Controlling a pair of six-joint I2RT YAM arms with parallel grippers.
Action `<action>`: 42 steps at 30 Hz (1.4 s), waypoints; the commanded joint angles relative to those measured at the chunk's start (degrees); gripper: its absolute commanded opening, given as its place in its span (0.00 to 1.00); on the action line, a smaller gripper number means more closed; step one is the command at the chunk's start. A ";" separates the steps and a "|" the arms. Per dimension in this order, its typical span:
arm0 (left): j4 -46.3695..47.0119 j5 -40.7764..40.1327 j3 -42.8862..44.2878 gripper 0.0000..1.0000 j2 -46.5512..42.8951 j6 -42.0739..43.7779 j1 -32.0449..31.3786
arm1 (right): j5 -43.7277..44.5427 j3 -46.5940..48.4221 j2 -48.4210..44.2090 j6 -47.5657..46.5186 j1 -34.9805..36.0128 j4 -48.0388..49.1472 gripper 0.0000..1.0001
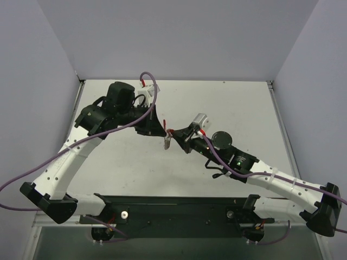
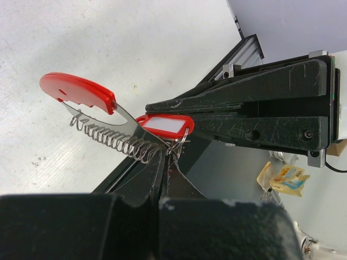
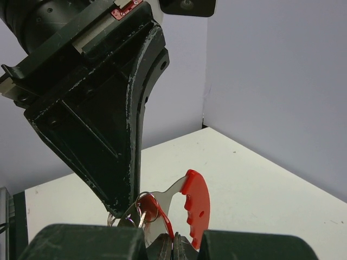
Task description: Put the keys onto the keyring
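The keyring shows in the left wrist view as a red arc (image 2: 81, 95) joined to a silvery coiled band (image 2: 114, 138). My left gripper (image 2: 164, 157) is shut on it where the band ends. A red key tag, with a white label, sits beside a small wire ring (image 2: 180, 142). My right gripper (image 3: 173, 244) is shut on that red tag, whose thin edge (image 3: 165, 219) runs into its jaws. A flat silver strip shows next to the red arc (image 3: 196, 208). From above, both grippers (image 1: 162, 131) (image 1: 175, 133) meet mid-table, tips almost touching.
A black rail (image 1: 179, 208) runs along the near table edge between the arm bases. Purple cables (image 1: 154, 92) loop over the left arm. White walls enclose the table on three sides. A yellowish plastic packet lies on the grey surface below.
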 commanded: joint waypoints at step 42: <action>-0.99 -2.75 4.55 0.00 -0.40 3.24 -1.20 | -10.41 1.57 -12.22 -6.27 -1.54 -5.36 0.88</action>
